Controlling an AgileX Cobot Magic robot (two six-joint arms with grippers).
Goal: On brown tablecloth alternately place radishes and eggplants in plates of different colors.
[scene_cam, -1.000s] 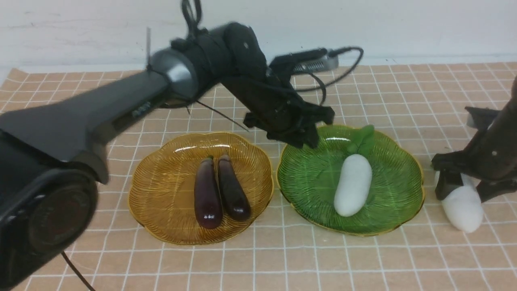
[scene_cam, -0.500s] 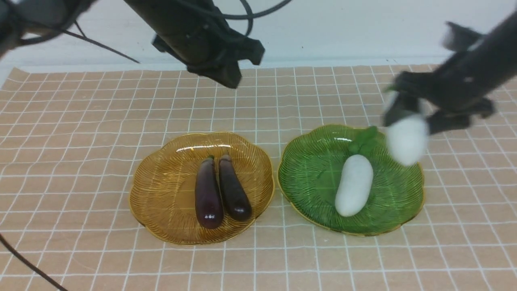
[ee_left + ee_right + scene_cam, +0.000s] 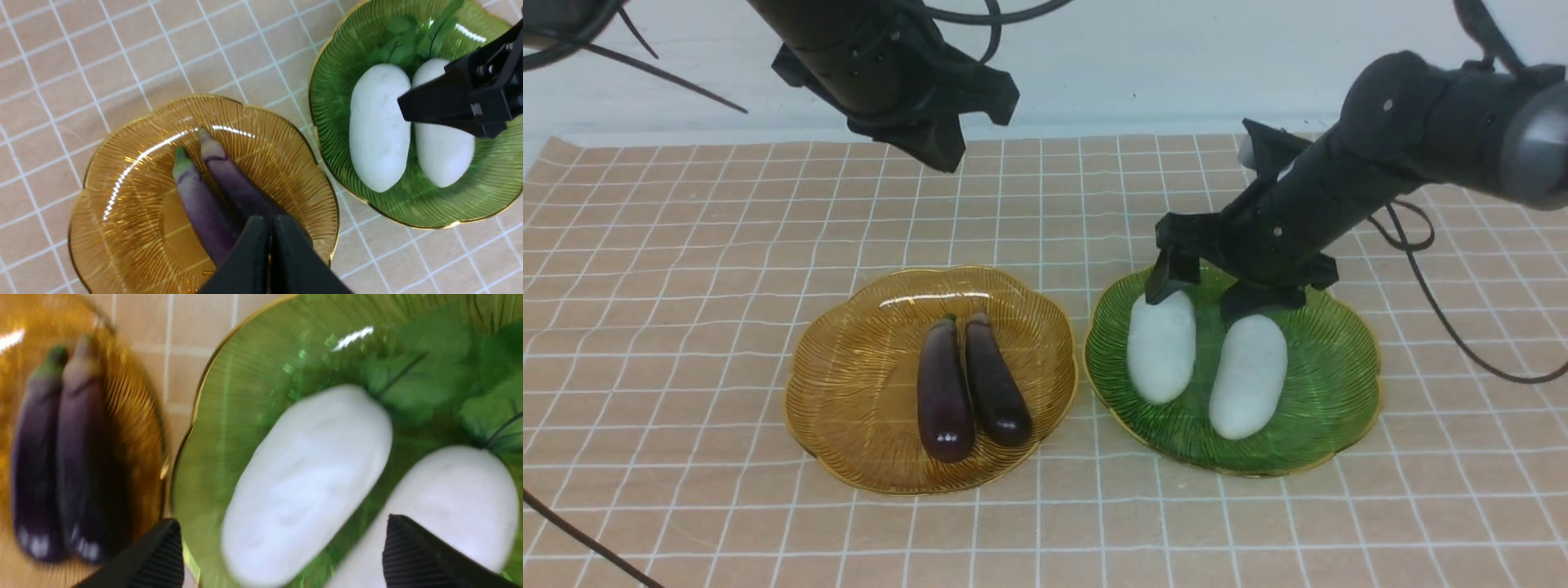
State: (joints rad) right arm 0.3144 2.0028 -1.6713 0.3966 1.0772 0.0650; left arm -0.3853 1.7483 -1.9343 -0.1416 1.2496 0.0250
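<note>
1. Jaws of the right arm [image 3: 1205, 290] stand spread over the green plate [image 3: 1327, 384], one finger on either side of the upper part of the left-hand radish [image 3: 1161, 351]; they are not squeezing it.
2. That radish lies in the green plate, reaching from between the jaws toward the robot's side.
3. The right-hand radish [image 3: 1248, 380] lies in the same plate, just beside the first, its upper end below the right finger of these jaws; whether that finger touches it, I cannot tell.
4. Leafy tops [image 3: 398, 43] of the radishes show in the left wrist view, lying in the green plate.
5. Jaws of the left arm [image 3: 946, 159] are pressed together, holding nothing, raised well clear of both plates.
6. Nearer the robot than the left jaws, and left of the right jaws, sits the amber plate [image 3: 849, 400].
7. Two eggplants [image 3: 945, 400] lie side by side in it, stem ends away from the robot.
8. Brown tablecloth [image 3: 727, 523] with white grid lines spreads beneath both plates.
</note>
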